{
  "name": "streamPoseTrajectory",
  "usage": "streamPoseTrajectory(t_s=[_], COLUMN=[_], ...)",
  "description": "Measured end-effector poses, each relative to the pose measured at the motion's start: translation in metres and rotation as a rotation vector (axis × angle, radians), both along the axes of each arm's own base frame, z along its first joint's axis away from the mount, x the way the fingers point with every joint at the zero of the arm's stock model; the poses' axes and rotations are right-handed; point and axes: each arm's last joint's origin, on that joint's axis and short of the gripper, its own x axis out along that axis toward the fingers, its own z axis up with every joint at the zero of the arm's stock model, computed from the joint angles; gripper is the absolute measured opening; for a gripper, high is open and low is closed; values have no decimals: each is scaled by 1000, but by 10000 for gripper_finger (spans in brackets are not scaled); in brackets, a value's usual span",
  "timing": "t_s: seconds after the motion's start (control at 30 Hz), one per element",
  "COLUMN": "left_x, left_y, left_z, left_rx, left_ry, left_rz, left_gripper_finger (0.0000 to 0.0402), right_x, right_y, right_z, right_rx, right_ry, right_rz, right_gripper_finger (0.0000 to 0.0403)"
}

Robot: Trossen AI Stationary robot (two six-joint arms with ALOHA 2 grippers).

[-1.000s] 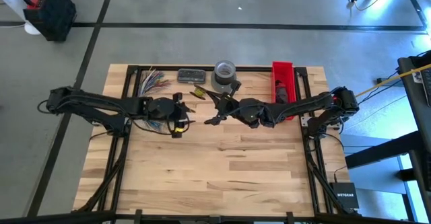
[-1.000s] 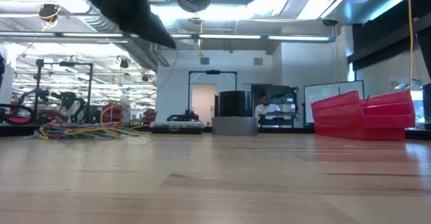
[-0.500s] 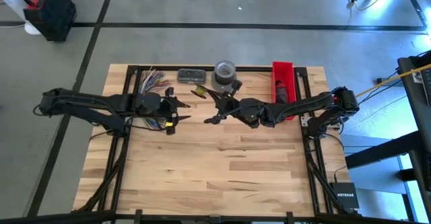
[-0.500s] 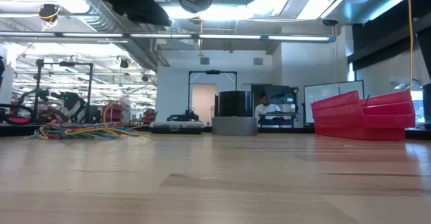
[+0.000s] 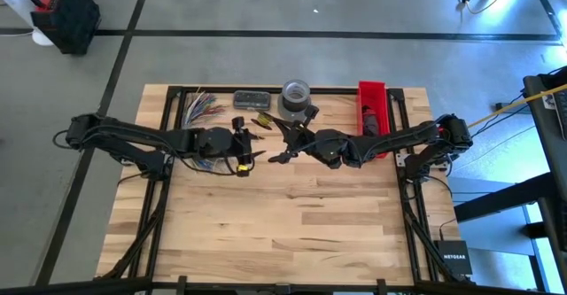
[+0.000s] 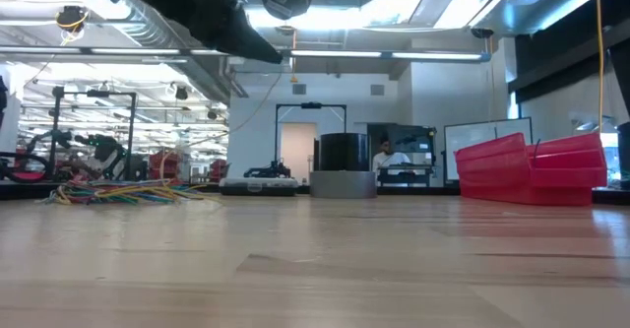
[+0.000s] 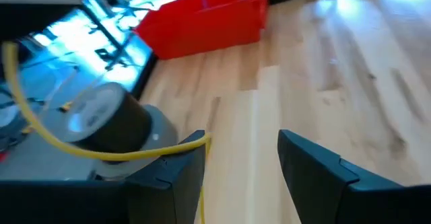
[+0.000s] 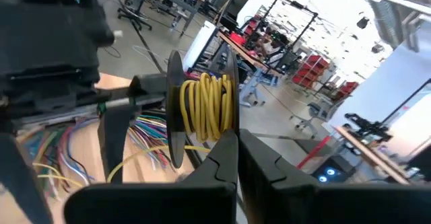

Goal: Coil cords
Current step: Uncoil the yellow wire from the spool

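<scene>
- Two arms over the far half of the wood table (image 5: 292,233), grippers nearly facing each other mid-table
- far-left corner: cords (image 5: 200,104) lie in a loose multicoloured tangle on the table top; low view shows the same pile (image 6: 128,192) flat on the wood; right wrist view catches them too (image 8: 145,131)
- left gripper (image 5: 249,144) sits near the cords pile, raised off the table; fingers spread apart (image 7: 172,177); a yellow wire (image 7: 101,152) drapes across the left finger, rest of it runs out of frame
- small dark case (image 5: 252,98) and grey tape roll (image 5: 296,91) along the far edge, between the cords and the bin; tape roll also visible past the left fingers (image 7: 108,120)
- right gripper (image 5: 285,140) just right of the left one, fingers pressed together (image 8: 236,163); a black spool wound with yellow wire (image 8: 205,113) sits just beyond its fingertips; cannot tell if pinched
- red bin (image 5: 373,109) at the far right, beside the right arm
</scene>
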Motion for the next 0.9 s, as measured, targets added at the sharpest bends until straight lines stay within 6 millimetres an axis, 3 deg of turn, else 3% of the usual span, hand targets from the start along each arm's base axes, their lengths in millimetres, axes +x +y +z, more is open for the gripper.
streamPoseTrajectory(t_s=[0.13,0.23,0.37,0.5,0.7,0.9], left_x=[0,-8,-22,-25,-13,-11], left_y=[-2,-7,-4,-2,-4,7], left_z=[1,9,19,28,24,18], left_rx=[-51,-137,-159,-126,-106,-57], left_ry=[-8,84,164,70,-93,-166], left_rz=[23,55,247,364,213,267], left_gripper_finger=[180,180,180,180,180,180], right_x=[-1,-1,-1,-1,-1,-1], right_y=[-1,-1,-1,-1,-1,-1], right_z=[0,-1,-2,-1,-1,-1], right_rx=[-13,-16,-17,-17,-16,-16], right_ry=[9,23,27,26,25,24], right_rz=[-29,-48,-48,-48,-47,-47], right_gripper_finger=[5,5,5,5,5,5])
